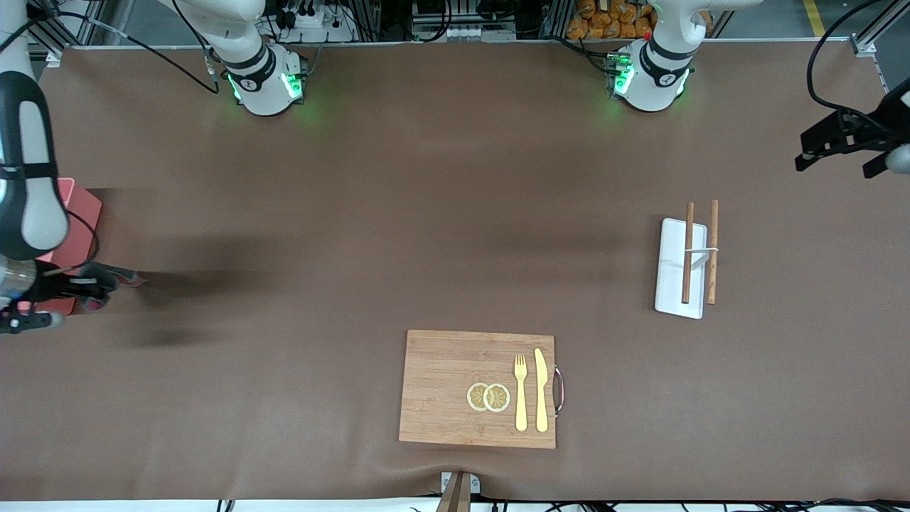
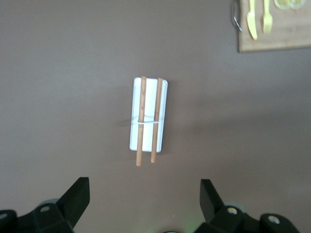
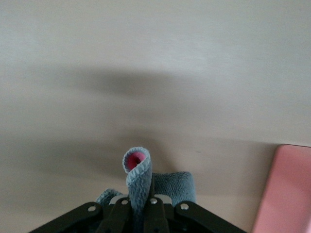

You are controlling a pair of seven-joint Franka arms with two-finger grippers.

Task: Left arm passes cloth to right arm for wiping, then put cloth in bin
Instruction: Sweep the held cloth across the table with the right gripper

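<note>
Pinching the cloth (image 3: 141, 182) between pressed-together fingers, the right gripper (image 1: 106, 281) hangs at the right arm's end of the table with the pink bin (image 1: 75, 213) just beside it, so the drop looks like a short sideways shift toward the bin rather than a long reach. The wooden board (image 1: 455, 387) and the white tray (image 1: 672, 267) lie well apart from that spot. The left gripper (image 1: 842, 149) waits with its fingers spread wide, empty, over the table's left-arm end.

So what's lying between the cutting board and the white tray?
Nothing. The front view shows bare brown table between the cutting board and the white tray; the left wrist view agrees.
</note>
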